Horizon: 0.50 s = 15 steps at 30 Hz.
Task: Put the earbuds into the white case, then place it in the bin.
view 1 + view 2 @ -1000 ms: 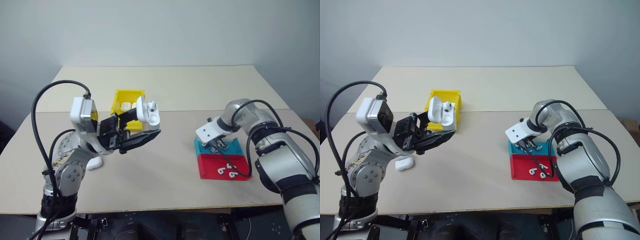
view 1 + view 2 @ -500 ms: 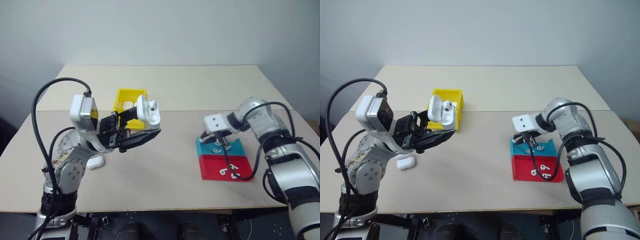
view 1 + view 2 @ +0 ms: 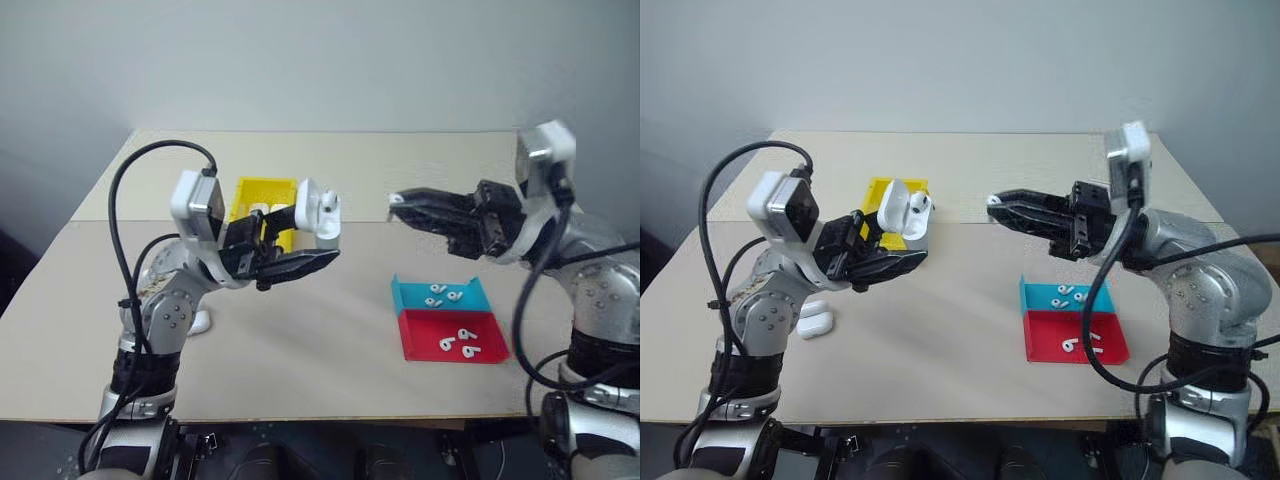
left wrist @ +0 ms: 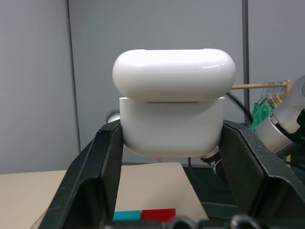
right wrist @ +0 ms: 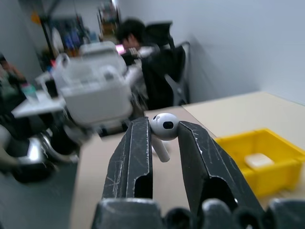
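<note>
Right wrist view shows the right gripper [image 5: 164, 133] pinching one of the earbuds [image 5: 164, 129] at its fingertips. The left gripper [image 4: 172, 143] clamps the white case [image 4: 172, 117], lid open, above the worktop [image 3: 300, 340] in front of the bin [image 3: 262, 200].

This looks like a robotics lab or test room rather than a home. A plain beige bench [image 3: 330, 330], made of two boards butted together, stands against a bare grey-white wall [image 3: 320, 60]. On it sit small coloured plastic sorting containers: a yellow bin [image 3: 262, 200], a teal tray [image 3: 440, 296] and a red tray [image 3: 452, 335]. The right wrist view shows a cluttered work area beyond the bench, with a person [image 5: 143, 47] seated in a dark office chair [image 5: 167, 71] and desks piled with equipment. The left wrist view shows grey partition panels [image 4: 38, 71] and a wooden clothes rail with hangers [image 4: 269, 87].
</note>
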Tool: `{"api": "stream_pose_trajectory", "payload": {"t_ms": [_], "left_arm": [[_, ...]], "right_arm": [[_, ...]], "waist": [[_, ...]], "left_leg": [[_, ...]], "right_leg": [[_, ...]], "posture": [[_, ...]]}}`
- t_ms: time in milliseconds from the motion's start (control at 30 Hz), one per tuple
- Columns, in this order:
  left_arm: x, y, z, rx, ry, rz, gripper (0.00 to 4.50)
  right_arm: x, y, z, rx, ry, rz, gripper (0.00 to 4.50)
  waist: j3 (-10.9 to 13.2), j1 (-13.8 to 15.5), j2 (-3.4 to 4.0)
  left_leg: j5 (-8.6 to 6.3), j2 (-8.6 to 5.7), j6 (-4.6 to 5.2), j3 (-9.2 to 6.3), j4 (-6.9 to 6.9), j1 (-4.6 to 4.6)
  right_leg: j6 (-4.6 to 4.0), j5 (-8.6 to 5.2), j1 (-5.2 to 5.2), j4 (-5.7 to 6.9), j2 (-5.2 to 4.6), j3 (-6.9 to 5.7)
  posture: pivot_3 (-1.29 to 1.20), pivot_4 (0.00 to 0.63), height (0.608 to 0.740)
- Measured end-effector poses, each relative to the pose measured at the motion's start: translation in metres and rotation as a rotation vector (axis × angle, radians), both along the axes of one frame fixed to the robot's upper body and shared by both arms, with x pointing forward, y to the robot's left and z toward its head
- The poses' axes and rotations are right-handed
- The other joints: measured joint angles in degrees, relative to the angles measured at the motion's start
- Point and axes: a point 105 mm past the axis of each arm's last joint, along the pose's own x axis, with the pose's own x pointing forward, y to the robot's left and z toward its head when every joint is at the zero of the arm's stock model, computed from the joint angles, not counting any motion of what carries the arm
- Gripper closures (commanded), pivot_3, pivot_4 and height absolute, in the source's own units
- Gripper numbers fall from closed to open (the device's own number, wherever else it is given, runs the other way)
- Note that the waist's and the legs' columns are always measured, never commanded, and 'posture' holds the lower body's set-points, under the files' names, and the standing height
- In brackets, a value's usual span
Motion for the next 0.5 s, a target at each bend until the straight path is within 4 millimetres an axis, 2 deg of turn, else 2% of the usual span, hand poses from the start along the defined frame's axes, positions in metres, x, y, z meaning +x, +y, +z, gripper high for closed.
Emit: {"api": "stream_pose_trajectory", "payload": {"t_ms": [233,333,500], "left_arm": [[0.004,-0.006,0.002,-0.006,0.006,-0.018,1.75],[0.005,-0.007,0.002,-0.013,0.012,-0.015,1.75],[0.005,-0.007,0.001,-0.006,0.011,-0.009,1.75]], "right_arm": [[-0.027,0.015,0.018,0.085,0.026,0.035,3.88],[-0.033,0.025,0.017,0.051,0.019,0.040,3.88],[-0.033,0.037,0.010,0.003,0.037,0.048,3.88]], "waist": [[0.0,0.1,0.00],[0.0,0.0,0.00],[0.0,-0.1,0.00]], "left_leg": [[-0.07,-0.02,0.13,-0.01,0.01,-0.04],[-0.08,-0.02,0.13,-0.02,0.01,-0.03],[-0.08,-0.02,0.14,-0.03,0.01,-0.04]], "right_leg": [[0.01,0.00,0.00,-0.04,-0.01,0.00],[0.01,0.00,0.00,-0.03,-0.01,0.01],[0.01,0.00,-0.01,-0.03,-0.01,0.00]], "posture": [[0.00,0.150,0.740],[0.00,0.150,0.740],[0.00,0.150,0.740]]}}
